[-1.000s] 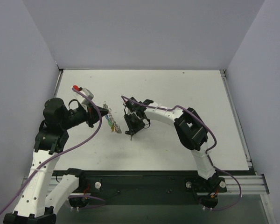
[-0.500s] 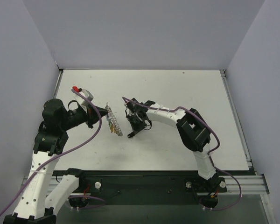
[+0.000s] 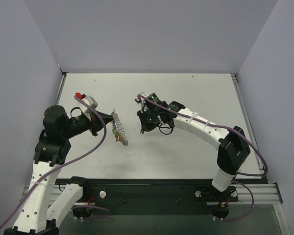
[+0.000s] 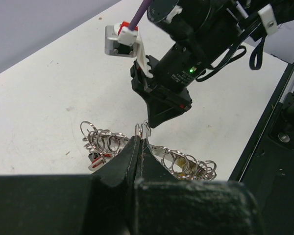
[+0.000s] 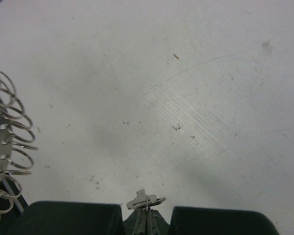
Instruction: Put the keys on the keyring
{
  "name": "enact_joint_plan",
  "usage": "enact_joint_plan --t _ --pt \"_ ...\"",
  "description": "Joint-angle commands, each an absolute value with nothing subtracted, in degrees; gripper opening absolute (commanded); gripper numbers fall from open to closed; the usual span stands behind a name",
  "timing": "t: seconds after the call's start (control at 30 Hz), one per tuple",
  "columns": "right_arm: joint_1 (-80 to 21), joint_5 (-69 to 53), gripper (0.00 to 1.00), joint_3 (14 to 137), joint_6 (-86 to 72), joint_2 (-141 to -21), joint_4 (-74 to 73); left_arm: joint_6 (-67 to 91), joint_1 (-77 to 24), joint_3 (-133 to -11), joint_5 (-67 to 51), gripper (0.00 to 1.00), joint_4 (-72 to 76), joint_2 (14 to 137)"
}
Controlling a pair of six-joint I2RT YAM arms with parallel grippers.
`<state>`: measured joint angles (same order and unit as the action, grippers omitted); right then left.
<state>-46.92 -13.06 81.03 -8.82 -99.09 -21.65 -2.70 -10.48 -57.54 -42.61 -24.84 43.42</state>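
Observation:
The keyring (image 3: 119,129) is a flat silvery ring rimmed with several small wire loops, and it hangs off the table in my left gripper (image 3: 109,119). In the left wrist view the jaws (image 4: 139,144) are shut on the keyring's (image 4: 161,152) rim. A red key head (image 4: 95,157) and a yellow key head (image 4: 196,169) hang among the loops. My right gripper (image 3: 142,130) points down at the table to the right of the keyring, a short gap away. In the right wrist view it (image 5: 147,215) is shut on a tiny silvery key (image 5: 146,200). The keyring's loops (image 5: 7,142) show at the left edge.
The white table (image 3: 201,98) is walled in grey on three sides. A black rail (image 3: 161,188) runs along the near edge by the arm bases. A metal strip (image 3: 247,127) lines the right edge.
My right gripper has shut on the small key and lifted it off the table toward the keyring. The right arm has swung outward. The left gripper with the keyring has barely shifted.

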Motion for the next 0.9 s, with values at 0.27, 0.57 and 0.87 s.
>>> enact_joint_plan --t 0.27,0.57,0.87 --pt "-42.8 -42.3 0.00 82.2 -2.3 -83.1 -24.7 -7.6 -13.3 -57.0 -53.3 0.00 -18.1 42.3" --pt "-42.7 -58.3 0.00 86.2 -2.1 -80.9 -24.9 -4.5 -17.0 -54.2 -60.9 0.00 -7.2 41.0" --pt "-44.3 -60.8 0.00 93.4 -10.9 -85.4 -25.0 -2.3 -20.5 -53.5 -62.0 0.00 -1.4 40.3"
